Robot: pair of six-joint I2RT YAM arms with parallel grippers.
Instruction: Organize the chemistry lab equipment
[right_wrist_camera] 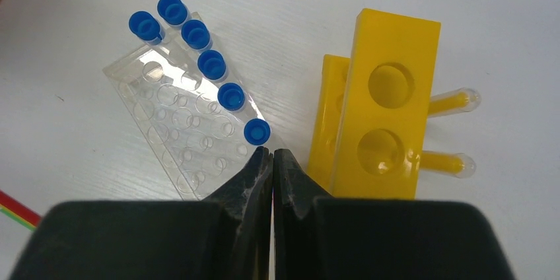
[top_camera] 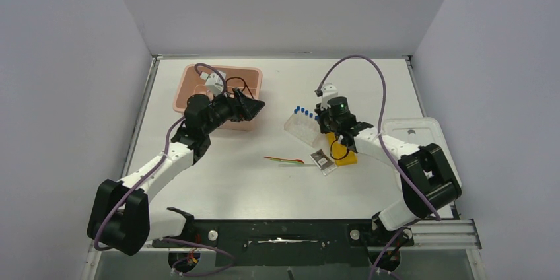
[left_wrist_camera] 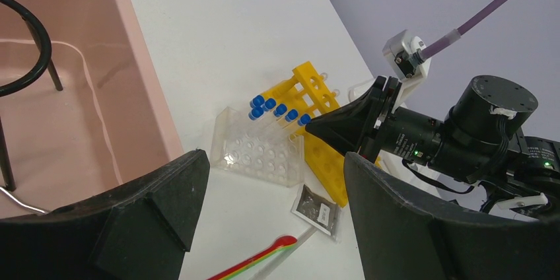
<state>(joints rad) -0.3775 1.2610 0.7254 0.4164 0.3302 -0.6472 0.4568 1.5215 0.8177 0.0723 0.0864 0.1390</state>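
Observation:
A clear tube rack (right_wrist_camera: 178,121) lies on the table with several blue-capped tubes (right_wrist_camera: 211,62) in a row along its edge. Beside it lies the yellow holed rack (right_wrist_camera: 389,108) on its side. My right gripper (right_wrist_camera: 272,151) is nearly shut, its tips right at the nearest blue cap; from above the right gripper (top_camera: 319,118) sits between the two racks. My left gripper (left_wrist_camera: 274,158) hangs open and empty at the right rim of the pink tub (left_wrist_camera: 142,75). A black wire ring (left_wrist_camera: 26,49) stands inside the tub. Thin coloured sticks (top_camera: 287,160) lie mid-table.
A small grey packet (top_camera: 323,160) lies between the coloured sticks and the yellow rack (top_camera: 340,151). A white lid (top_camera: 413,131) rests at the right, under the right arm. Grey walls close in the table on three sides.

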